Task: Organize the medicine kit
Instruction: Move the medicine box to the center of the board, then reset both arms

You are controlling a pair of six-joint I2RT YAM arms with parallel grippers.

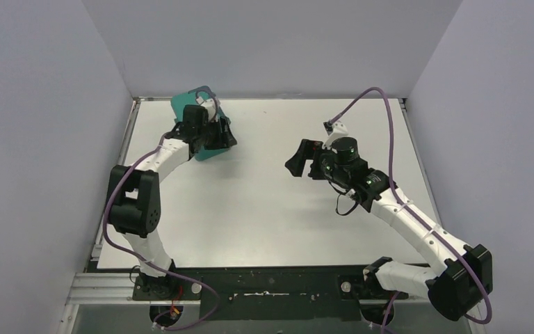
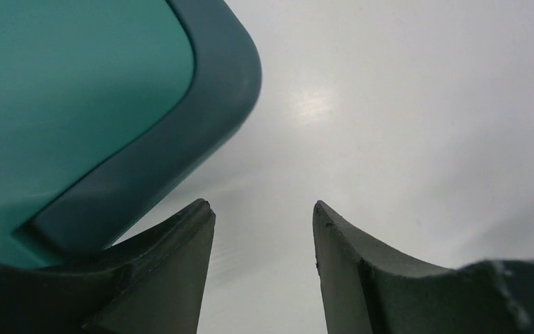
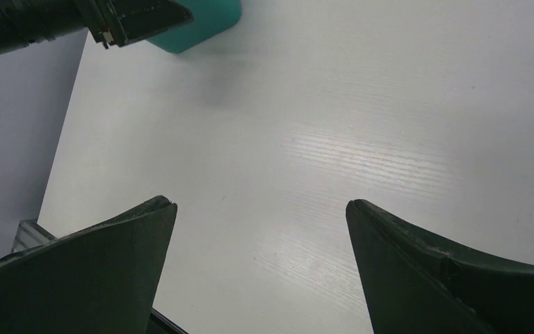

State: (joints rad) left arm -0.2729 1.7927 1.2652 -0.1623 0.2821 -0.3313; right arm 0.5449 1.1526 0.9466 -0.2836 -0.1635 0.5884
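The teal-green medicine kit sits at the far left of the table, mostly hidden under my left arm. In the left wrist view its rounded corner with a darker rim fills the upper left. My left gripper is open and empty, its left finger right beside the kit's rim, with bare table between the fingers. My right gripper is open and empty above the middle of the table, well to the right of the kit. A corner of the kit shows at the top of the right wrist view.
The white table is closed in by grey walls on the left, back and right. My left arm's wrist shows at the top left of the right wrist view. The table's near edge has a black rail.
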